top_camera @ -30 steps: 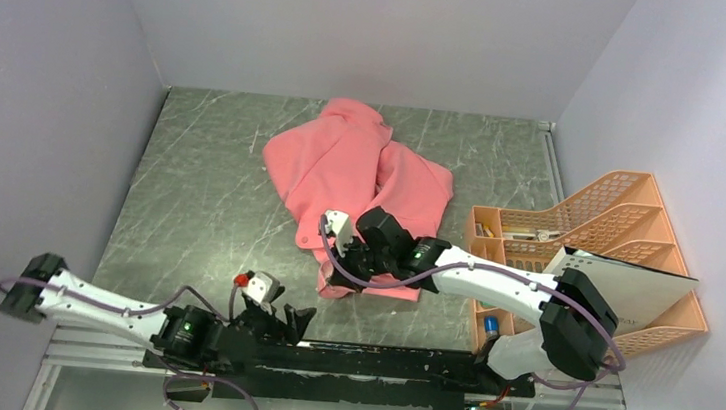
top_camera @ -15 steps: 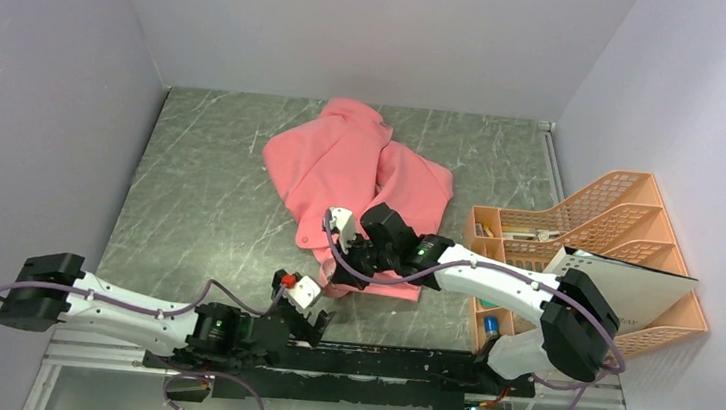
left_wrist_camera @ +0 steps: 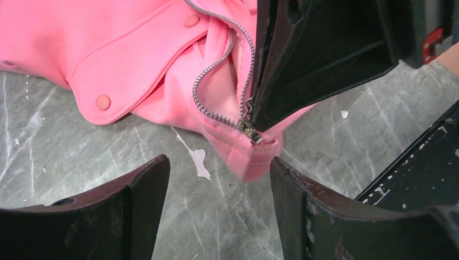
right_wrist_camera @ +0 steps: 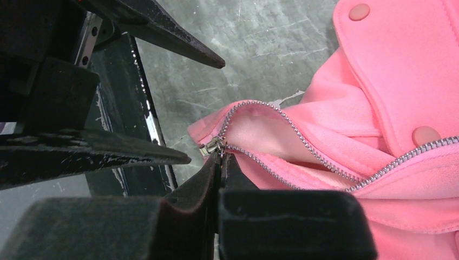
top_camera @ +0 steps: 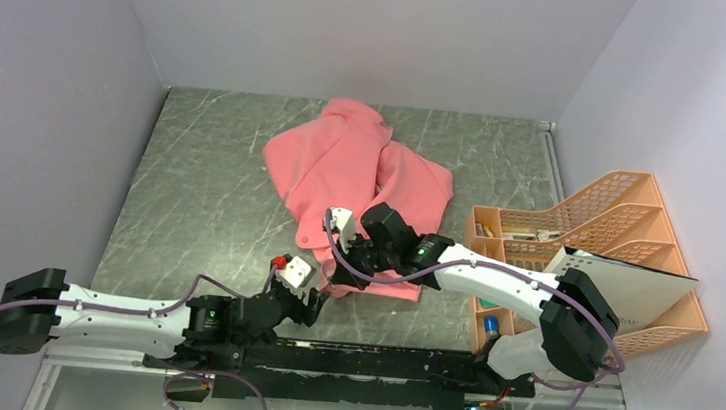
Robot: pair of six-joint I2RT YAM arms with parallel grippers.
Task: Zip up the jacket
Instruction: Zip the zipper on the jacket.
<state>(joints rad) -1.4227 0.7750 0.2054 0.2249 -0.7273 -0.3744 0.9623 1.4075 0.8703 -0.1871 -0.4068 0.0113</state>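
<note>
- The right hand [right_wrist_camera: 219, 157] has its two fingers pressed flat together, and their tips pinch the zipper pull [right_wrist_camera: 211, 146] at the bottom hem corner of the jacket [right_wrist_camera: 400, 70].
- From that pull, the two toothed rows of the zipper [right_wrist_camera: 325, 162] spread apart unjoined up the jacket front, past a flap with round snaps.
- The left hand [left_wrist_camera: 219, 165] has its fingers well apart with nothing between them. It sits low over the worktop [top_camera: 201, 179], and the hem corner and pull lie just ahead of the gap between its fingertips, not touching them.
- The jacket lies crumpled from the middle of the worktop towards the far edge, its hem corner pointing to the near edge.
- The right arm reaches in from the near right corner, slanting left.
- The left arm lies low along the near edge, its wrist turned towards the jacket.
- An orange file rack [top_camera: 599, 218] stands at the right edge.
</note>
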